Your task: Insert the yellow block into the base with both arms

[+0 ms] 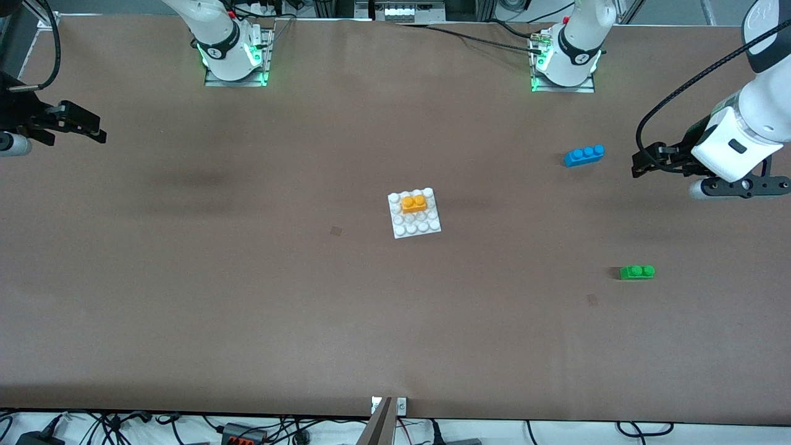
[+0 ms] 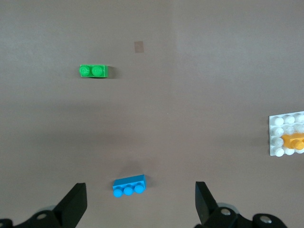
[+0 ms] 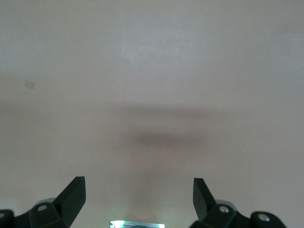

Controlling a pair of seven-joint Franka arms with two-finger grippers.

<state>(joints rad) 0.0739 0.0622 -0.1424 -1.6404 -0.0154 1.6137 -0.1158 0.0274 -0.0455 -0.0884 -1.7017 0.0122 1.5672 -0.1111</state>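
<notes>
Nearest the front camera lay the green brick [image 1: 637, 272], toward the left arm's end of the counter [image 1: 247, 296]. Farther from the camera, at mid-counter, sat the base [image 1: 414, 213], and the yellow block [image 1: 414, 203] rested on top of it, on the stud rows farthest from the camera, its long axis running along the counter from one arm's end toward the other. From these views it looked seated on the studs, though how firmly could not be told. Farther still, toward the left arm's end, lay the blue brick [image 1: 584, 155].

The left end effector [image 1: 642, 164] hung over the counter at that arm's end, just past the blue brick, fingers spread wide and holding nothing; its wrist view showed the blue brick between the fingertips and the base at the frame's edge. The right end effector [image 1: 93, 131] hung over the counter at the right arm's end, also released and empty, with only bare counter in its wrist view.

The block lay well apart from both, toward mid-counter from each; the left end effector looked somewhat nearer. As a judgement, the insertion appeared done, both arms drawn clear.
</notes>
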